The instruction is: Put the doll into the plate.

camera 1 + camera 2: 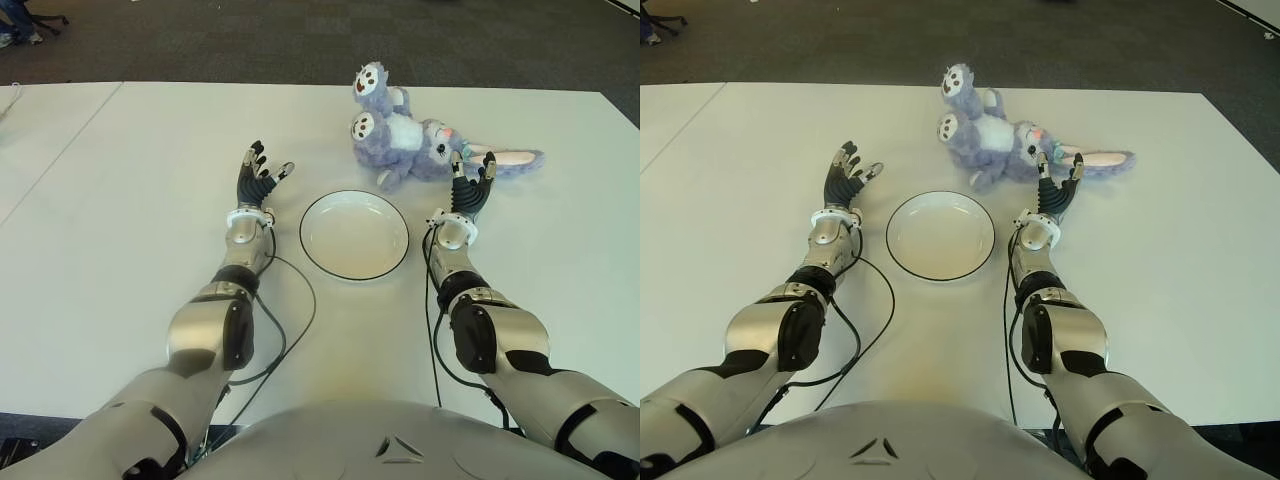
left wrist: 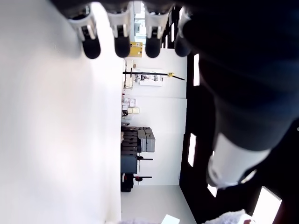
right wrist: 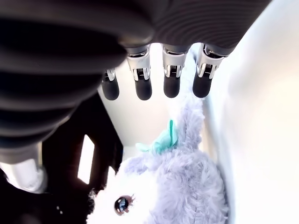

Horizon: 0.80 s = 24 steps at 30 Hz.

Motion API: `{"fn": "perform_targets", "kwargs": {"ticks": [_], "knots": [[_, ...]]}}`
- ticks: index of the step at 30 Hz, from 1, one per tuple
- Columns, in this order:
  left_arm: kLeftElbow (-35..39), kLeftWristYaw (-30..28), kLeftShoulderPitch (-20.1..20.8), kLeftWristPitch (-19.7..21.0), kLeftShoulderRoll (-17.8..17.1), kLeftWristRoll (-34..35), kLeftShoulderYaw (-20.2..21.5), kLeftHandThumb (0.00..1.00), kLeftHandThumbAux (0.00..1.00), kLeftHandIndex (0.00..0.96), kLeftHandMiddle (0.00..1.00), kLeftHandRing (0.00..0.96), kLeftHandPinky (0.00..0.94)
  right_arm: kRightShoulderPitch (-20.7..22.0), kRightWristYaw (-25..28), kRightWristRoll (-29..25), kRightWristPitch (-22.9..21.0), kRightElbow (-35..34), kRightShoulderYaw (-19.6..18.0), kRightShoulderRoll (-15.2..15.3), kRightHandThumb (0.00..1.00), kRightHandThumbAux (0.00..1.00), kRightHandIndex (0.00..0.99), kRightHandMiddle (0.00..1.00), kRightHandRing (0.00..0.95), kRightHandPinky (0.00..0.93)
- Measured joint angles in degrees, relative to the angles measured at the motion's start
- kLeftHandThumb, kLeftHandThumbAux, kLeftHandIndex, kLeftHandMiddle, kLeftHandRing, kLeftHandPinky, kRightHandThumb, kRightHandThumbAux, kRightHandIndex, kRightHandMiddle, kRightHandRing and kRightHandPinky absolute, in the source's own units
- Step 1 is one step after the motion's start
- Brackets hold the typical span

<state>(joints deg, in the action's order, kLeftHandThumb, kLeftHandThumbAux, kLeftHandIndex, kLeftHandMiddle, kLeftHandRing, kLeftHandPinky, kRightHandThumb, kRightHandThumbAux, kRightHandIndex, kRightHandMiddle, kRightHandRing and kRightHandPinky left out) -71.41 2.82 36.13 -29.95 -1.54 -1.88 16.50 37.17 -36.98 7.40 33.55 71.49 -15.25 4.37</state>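
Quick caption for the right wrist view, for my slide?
Right hand, fingers open, poised by the purple plush doll lying on the white table.

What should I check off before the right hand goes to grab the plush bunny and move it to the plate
1. Right hand open, fingers spread, holding nothing: ok.
2. Doll lying on the table just beyond that hand, not yet grasped: ok.
3. Plate empty and sitting between the two arms: ok.
4. Left hand open, on the plate's left, apart from it: ok.
5. Fingertips touching the doll's fur: cannot tell.
6. Doll in the plate: not ok.
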Motion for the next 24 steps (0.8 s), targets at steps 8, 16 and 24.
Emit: {"fn": "perform_targets", "kwargs": {"ticks": [8, 16, 24], "knots": [[0.0, -0.6, 0.0, 0.0, 0.0, 0.3, 0.6, 0.035, 0.747, 0.000, 0.000, 0.005, 0.025, 1.5, -0.8, -0.2, -0.5, 0.6, 0.2, -1.0, 0.300, 0.496, 0.096, 0.000, 0.000, 0.000], [0.0, -1.5, 0.2, 0.0, 0.0, 1.0, 1.0, 0.034, 0.716, 0.000, 0.000, 0.001, 0.021, 3.3, 0.6, -1.5, -2.0, 1.5, -0.9, -0.2, 0.327, 0.511, 0.141, 0.000, 0.000, 0.000], [0.0, -1.3, 0.5, 0.0, 0.1, 0.6, 0.3, 0.041, 0.730, 0.000, 0.006, 0.007, 0.031, 5.0, 1.9, -3.0, -4.0, 2.3, -2.3, 2.9, 0.382, 0.566, 0.159, 0.000, 0.000, 0.000]]}}
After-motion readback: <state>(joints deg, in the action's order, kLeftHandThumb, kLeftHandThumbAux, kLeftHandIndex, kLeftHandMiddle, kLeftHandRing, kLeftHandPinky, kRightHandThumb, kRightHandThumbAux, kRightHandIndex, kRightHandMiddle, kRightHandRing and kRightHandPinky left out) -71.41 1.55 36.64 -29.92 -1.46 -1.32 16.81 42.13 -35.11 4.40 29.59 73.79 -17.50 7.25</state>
